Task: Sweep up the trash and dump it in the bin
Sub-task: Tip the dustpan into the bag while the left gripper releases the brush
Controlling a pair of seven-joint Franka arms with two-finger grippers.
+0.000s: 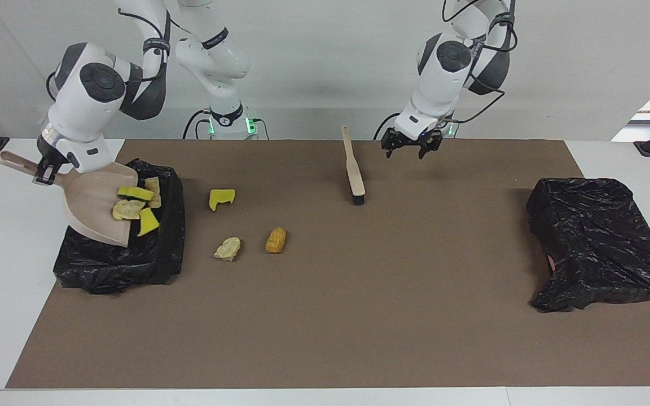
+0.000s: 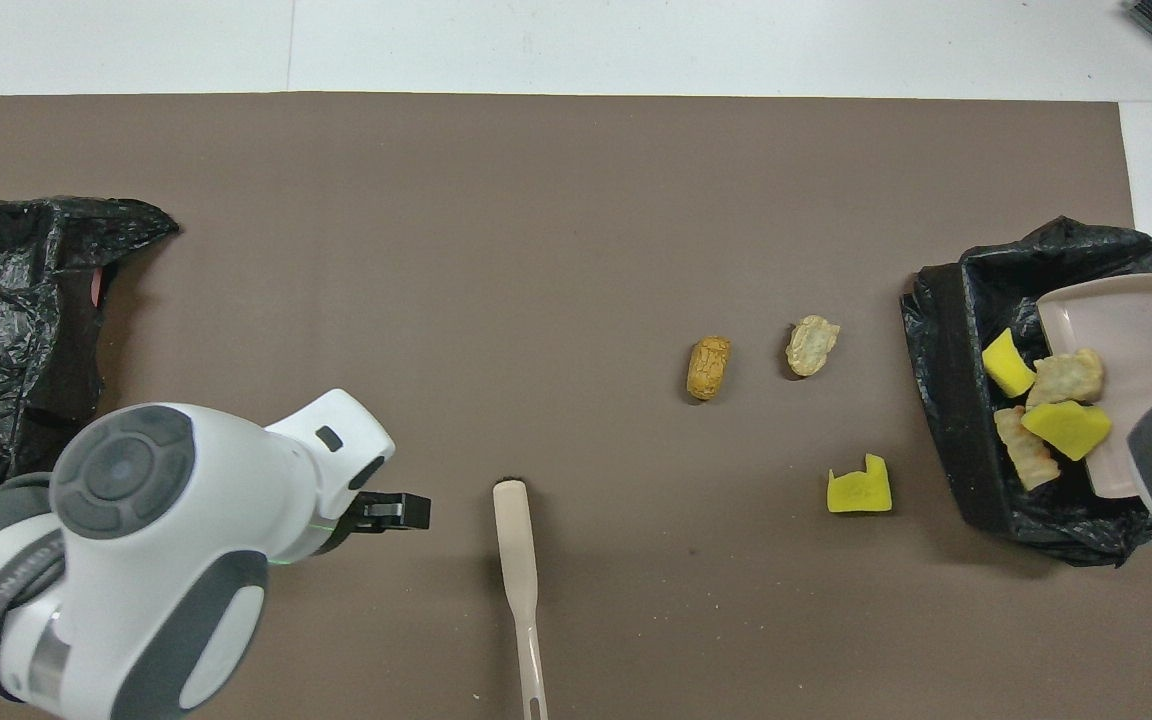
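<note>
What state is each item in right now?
Beige plastic dustpan: tilted, tipping four pieces into bin.
Black-bagged bin: open, under dustpan.
Beige-handled brush: lying on mat, released.
Three loose trash pieces: unswept.
Crumpled black bag: collapsed.
Right end effector: shut on dustpan handle.
Left end effector: open, empty.
</note>
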